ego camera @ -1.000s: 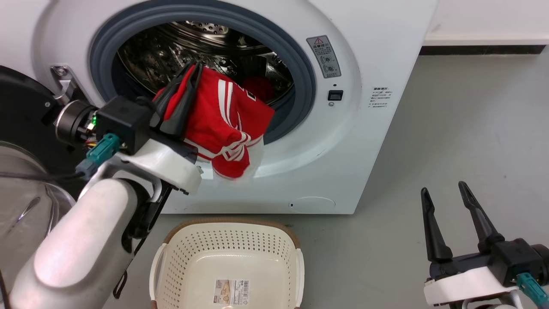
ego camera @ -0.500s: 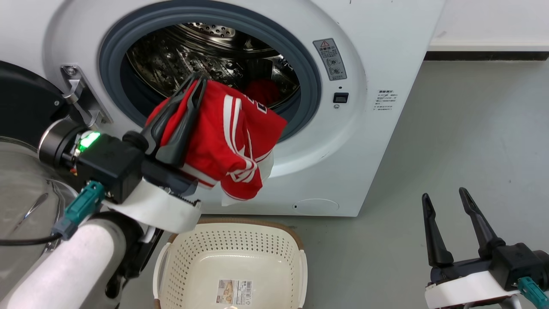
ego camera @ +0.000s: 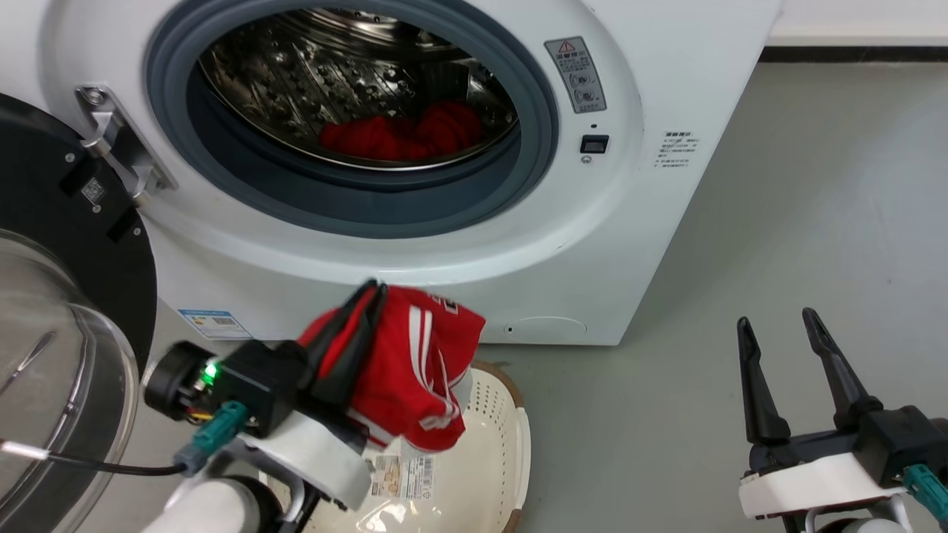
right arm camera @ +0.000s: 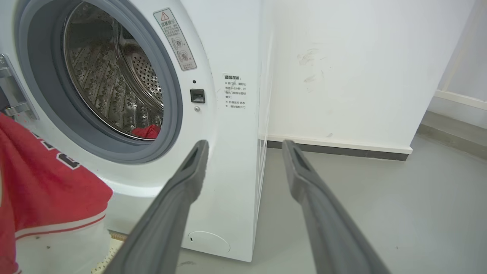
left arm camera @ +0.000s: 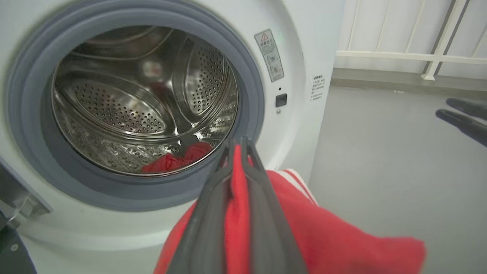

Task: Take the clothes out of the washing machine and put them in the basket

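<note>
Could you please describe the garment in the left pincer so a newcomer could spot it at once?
Find the white washing machine; the cream basket stands on the floor before it. Above the basket the left pincer is shut on a red garment. Unlike the red clothes lying in the drum, it shows white stripes and hangs outside.

Smooth grey floor (ego camera: 778,222). White front-load washing machine (ego camera: 666,81) stands on it; cream perforated laundry basket (ego camera: 492,422) sits on it, just before the machine.
</note>
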### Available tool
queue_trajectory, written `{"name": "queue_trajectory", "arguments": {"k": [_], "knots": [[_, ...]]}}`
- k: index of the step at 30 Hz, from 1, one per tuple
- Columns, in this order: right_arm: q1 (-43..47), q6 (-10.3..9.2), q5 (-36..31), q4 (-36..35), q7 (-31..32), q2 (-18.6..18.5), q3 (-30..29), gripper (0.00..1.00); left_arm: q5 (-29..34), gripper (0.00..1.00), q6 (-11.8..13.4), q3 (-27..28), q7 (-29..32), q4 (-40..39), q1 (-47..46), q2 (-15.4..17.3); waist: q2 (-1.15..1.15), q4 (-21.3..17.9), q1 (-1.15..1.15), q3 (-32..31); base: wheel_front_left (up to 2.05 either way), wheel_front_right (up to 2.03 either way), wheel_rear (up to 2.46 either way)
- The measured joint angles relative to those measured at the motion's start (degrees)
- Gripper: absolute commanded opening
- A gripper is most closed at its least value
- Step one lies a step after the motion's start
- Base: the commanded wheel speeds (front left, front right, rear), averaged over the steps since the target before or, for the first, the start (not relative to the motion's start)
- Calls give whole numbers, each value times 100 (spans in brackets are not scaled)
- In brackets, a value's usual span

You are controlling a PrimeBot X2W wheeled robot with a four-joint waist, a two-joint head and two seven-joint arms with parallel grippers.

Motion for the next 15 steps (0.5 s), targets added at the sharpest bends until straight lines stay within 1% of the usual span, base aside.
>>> {"name": "queue_trajectory", "arguments": {"k": [3, 8, 10, 13, 15], "knots": [[-82, 0, -14, -8, 1, -2, -7, 100, -136, 0, -75, -149, -64, 341, 168, -146, 0, -12, 0, 148, 0, 0, 0], [-274, 0, -45, -45, 1, -1, -41, 100, -294, 0, -330, -398, -202, 1148, 242, -458, 0, -45, 0, 471, 0, 0, 0], [-385, 0, -46, -65, 0, -1, -58, 100, -364, 0, -465, -483, -291, 1605, 224, -616, 0, -60, 0, 635, 0, 0, 0], [-561, 1, -65, -99, 1, -2, -57, 100, -347, 0, -644, -572, -438, 2484, 59, -826, 0, -92, 0, 926, 0, 0, 0], [-698, 0, -78, -125, 1, -2, -70, 100, -383, 0, -789, -622, -544, 3088, -122, -1027, 0, -122, 0, 1140, 0, 0, 0]]}}
